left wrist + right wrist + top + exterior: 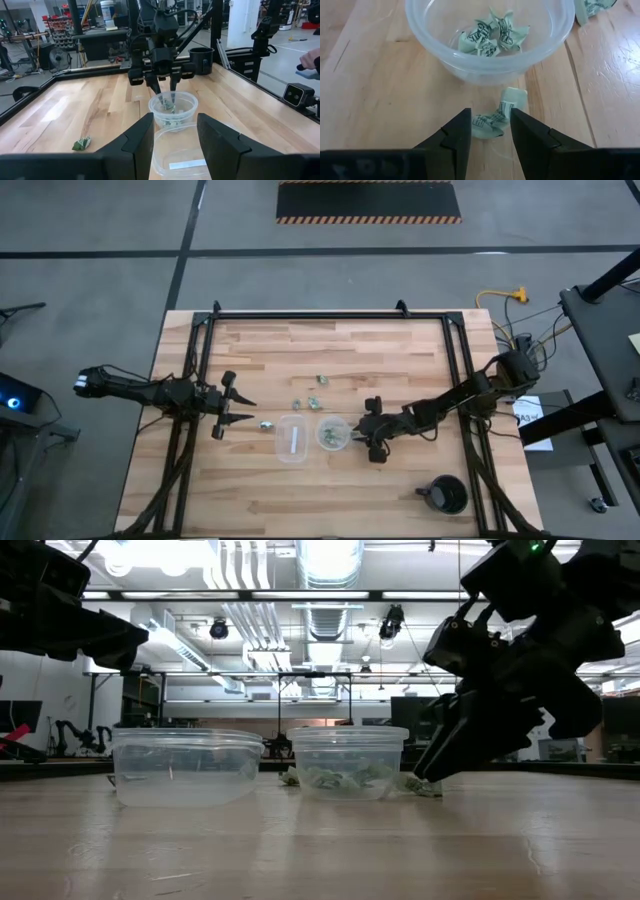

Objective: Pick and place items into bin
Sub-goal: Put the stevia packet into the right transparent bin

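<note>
Right beside the cup (490, 35) that already holds several pieces, one small pale green wrapped piece (495, 119) lies on the wooden table (400, 370), between the parted fingers of the right gripper (490, 132), which holds nothing yet. It looks light and crinkly, likely to skid, so pinching across its middle seems best. The cup wall stands just ahead and could be nudged. More pieces (322, 380) lie farther off. The left gripper (240, 410) waits half-open and empty beside the second, nearly empty cup (291, 438).
</note>
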Available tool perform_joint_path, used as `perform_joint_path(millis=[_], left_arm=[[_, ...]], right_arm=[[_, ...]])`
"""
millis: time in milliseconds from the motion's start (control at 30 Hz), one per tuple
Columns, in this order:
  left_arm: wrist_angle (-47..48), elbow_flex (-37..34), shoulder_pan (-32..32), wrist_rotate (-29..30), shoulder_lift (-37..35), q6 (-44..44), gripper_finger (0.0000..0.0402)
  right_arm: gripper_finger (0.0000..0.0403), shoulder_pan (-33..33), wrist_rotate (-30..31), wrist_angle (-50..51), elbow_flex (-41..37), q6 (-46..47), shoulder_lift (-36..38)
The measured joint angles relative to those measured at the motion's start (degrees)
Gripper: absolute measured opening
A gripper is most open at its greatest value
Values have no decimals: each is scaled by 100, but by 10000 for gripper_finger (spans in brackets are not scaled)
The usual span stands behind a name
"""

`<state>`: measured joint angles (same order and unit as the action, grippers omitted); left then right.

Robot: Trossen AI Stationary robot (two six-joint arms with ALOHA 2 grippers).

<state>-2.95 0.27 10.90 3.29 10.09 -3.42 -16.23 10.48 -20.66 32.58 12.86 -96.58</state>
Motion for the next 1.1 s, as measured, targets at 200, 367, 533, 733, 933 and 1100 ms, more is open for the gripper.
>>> perform_joint_path(millis=[200, 367, 533, 733, 933, 1100], left_arm=[[-3, 0, 0, 1, -2, 0, 135], [-2, 0, 0, 1, -2, 0, 135], [-3, 0, 0, 0, 0, 0, 135], [-3, 0, 0, 0, 0, 0, 135], [-1, 0, -2, 0, 0, 0, 135], [-3, 0, -2, 0, 0, 0, 135]], right_arm=[[127, 0, 5, -379, 0, -215, -180], [120, 0, 16, -481, 0, -343, -332], [114, 0, 30, -550, 13, -357, -518], [103, 2, 42, -591, 24, -385, -631], [78, 28, 38, -551, 21, -387, -640], [29, 118, -17, -512, 20, -387, -642]])
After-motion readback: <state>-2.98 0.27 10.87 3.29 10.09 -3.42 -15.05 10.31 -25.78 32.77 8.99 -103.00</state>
